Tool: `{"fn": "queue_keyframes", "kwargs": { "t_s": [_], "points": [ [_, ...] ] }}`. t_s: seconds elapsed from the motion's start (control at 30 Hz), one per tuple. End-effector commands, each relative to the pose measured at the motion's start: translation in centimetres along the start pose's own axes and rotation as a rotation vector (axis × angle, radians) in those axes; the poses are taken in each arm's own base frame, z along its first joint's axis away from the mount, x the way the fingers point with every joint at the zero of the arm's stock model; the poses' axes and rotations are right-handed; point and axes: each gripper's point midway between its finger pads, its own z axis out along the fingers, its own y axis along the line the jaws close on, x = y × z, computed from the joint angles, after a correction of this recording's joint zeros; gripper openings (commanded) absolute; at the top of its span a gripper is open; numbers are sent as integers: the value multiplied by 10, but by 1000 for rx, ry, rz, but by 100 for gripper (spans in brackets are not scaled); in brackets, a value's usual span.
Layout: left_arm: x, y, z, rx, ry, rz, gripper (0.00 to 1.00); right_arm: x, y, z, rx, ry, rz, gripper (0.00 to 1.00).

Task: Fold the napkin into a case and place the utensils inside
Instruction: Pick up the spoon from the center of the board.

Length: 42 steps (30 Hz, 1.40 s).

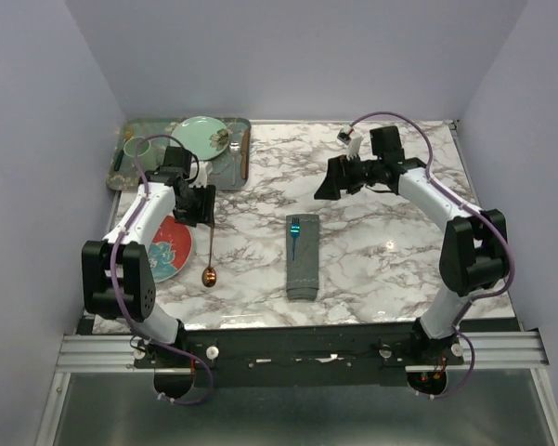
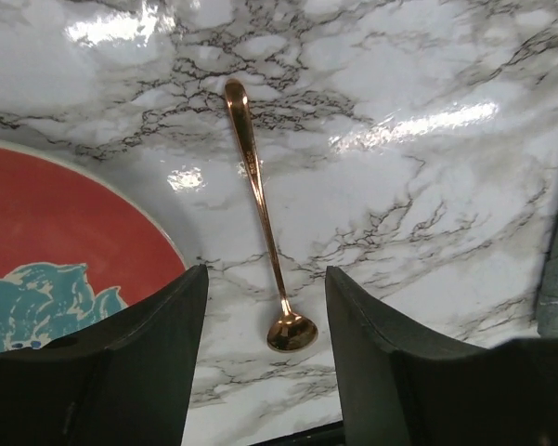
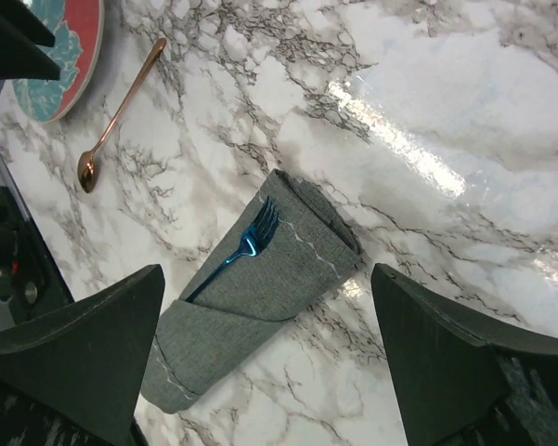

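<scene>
Dark grey cloth: napkin (image 3: 269,307), folded long and narrow, flat on the marble table (image 1: 381,242). In the right wrist view it lies below the gap between the jaws. Its lower end runs close to the left-hand finger, and its far underside is hidden.

Bright blue fork (image 3: 246,246): the tines and the handle show at the napkin's upper mouth. The handle runs down to the fold.

Right gripper (image 3: 267,269): jaws spread wide, grasping nothing, raised clear of the cloth.

Copper spoon (image 2: 260,214): on the bare table, in line with the gap between the left jaws. The bowl is nearest them and the handle runs away. It touches neither finger.

Left gripper (image 2: 265,271): jaws released, nothing held.

Red plate (image 2: 65,232) with a teal motif: just outside one of the left jaws, cut off by that finger and the frame edge.

Grey strip at the right edge of the left wrist view: too cropped to identify.

Patterned tray (image 1: 121,172): beyond the left gripper in the far corner, holding a pale green plate (image 1: 200,137). Its smaller contents are hard to make out, and the arm covers part of it.
</scene>
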Motion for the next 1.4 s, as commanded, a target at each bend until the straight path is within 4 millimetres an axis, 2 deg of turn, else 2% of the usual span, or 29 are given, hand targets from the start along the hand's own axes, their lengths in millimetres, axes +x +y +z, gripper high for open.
{"fn": "queue_keyframes", "kwargs": {
  "t_s": [0.0, 0.2, 0.53, 0.7, 0.73, 0.77, 0.83, 0.9, 0.93, 0.97, 1.0, 1.07, 1.1, 1.13, 1.17, 1.2, 1.23, 1.27, 1.3, 1.33, 1.37],
  "points": [
    [23, -4, 21, 37, 95, -71, 58, -2, 5, -18, 31, 41, -152, 100],
    [57, 3, 49, 12, 236, -146, 50, -3, 9, -29, 46, 45, -182, 100],
    [76, 8, 76, -29, 331, -186, 37, -18, 16, -43, 58, 21, -312, 100],
    [89, 1, 88, -11, 391, -229, 19, -28, 20, -49, 63, 4, -370, 100],
    [87, -1, 88, -5, 389, -243, 11, -29, 21, -51, 64, 0, -383, 100],
    [84, -5, 87, 17, 390, -251, 7, -31, 22, -54, 69, -7, -402, 100],
    [70, -15, 81, 53, 364, -266, 0, -35, 23, -57, 76, -15, -455, 100],
    [51, -38, 66, 171, 327, -291, 0, -43, 29, -65, 77, -39, -538, 100],
    [35, -50, 58, 242, 291, -293, 0, -46, 37, -67, 63, -54, -575, 100],
    [25, -65, 49, 322, 271, -322, 0, -51, 41, -70, 57, -72, -615, 100],
    [11, -95, 27, 504, 255, -336, 0, -57, 52, -77, 52, -100, -671, 100],
    [-13, -124, 3, 678, 229, -395, 0, -59, 68, -77, 27, -129, -820, 99],
    [-19, -136, -7, 748, 235, -408, 0, -63, 83, -86, 25, -163, -904, 99],
    [-26, -156, -25, 873, 243, -383, 0, -61, 98, -82, -1, -179, -1018, 99],
    [-27, -166, -32, 925, 259, -372, 0, -67, 111, -85, -4, -226, -1107, 98],
    [-29, -175, -42, 963, 275, -387, 0, -50, 113, -78, -28, -220, -1146, 97],
    [-32, -185, -53, 1037, 271, -357, 0, -51, 140, -87, -51, -282, -1272, 96],
    [-29, -197, -60, 1078, 293, -342, 0, -56, 153, -88, -51, -355, -1352, 95],
    [-29, -206, -72, 1115, 344, -393, 0, -39, 154, -80, -77, -363, -1377, 94],
    [-29, -214, -74, 1164, 345, -364, 0, -32, 171, -79, -117, -404, -1450, 93],
    [-24, -221, -84, 1213, 384, -346, 0, -38, 188, -88, -112, -489, -1525, 89]
  ]
}}
